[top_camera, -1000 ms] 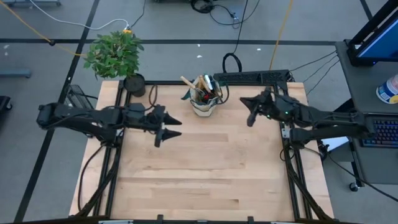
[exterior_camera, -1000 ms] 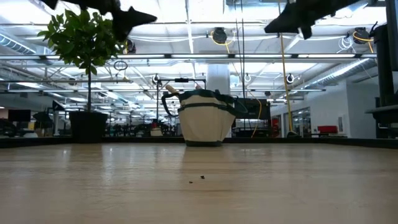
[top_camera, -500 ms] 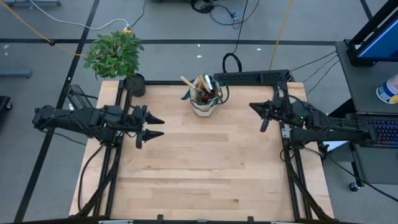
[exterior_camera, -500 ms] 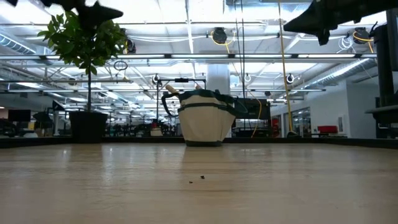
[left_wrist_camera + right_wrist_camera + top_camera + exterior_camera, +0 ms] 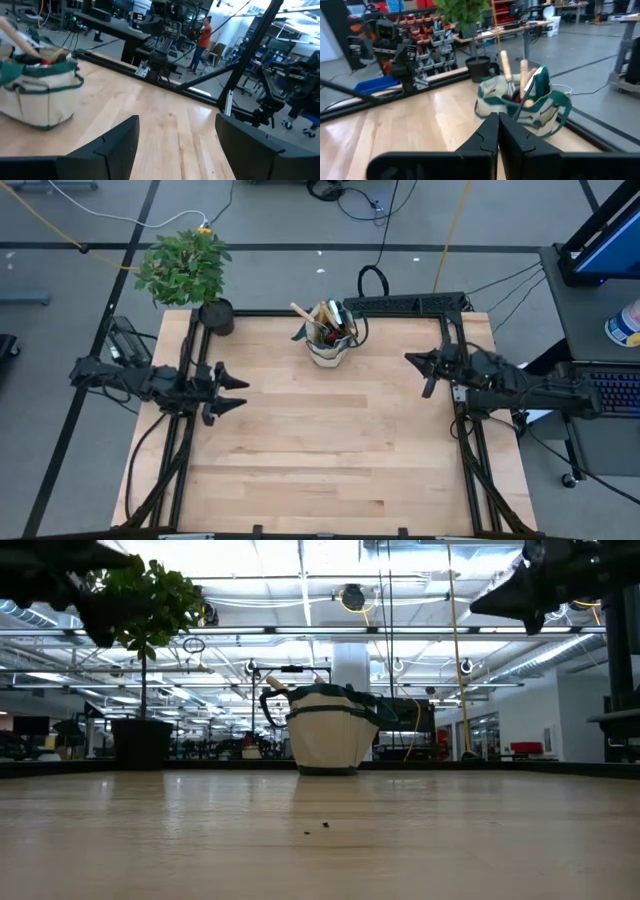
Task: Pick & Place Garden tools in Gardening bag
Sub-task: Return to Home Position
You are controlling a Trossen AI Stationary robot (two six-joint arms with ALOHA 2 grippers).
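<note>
Now left gripper jaws apart; right gripper jaws together; garden tools in gardening bag.

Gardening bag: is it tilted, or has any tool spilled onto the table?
Nothing stands out. The gardening bag stands upright, wooden tool handles poking from its top; no tool lies on the table. A tiny dark speck marks the wood.

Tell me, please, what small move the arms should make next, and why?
Probably draw both arms back to rest: the garden tools stand in the gardening bag, the left hand is open and empty, the right hand is shut on nothing, and both are away from the bag.
</note>
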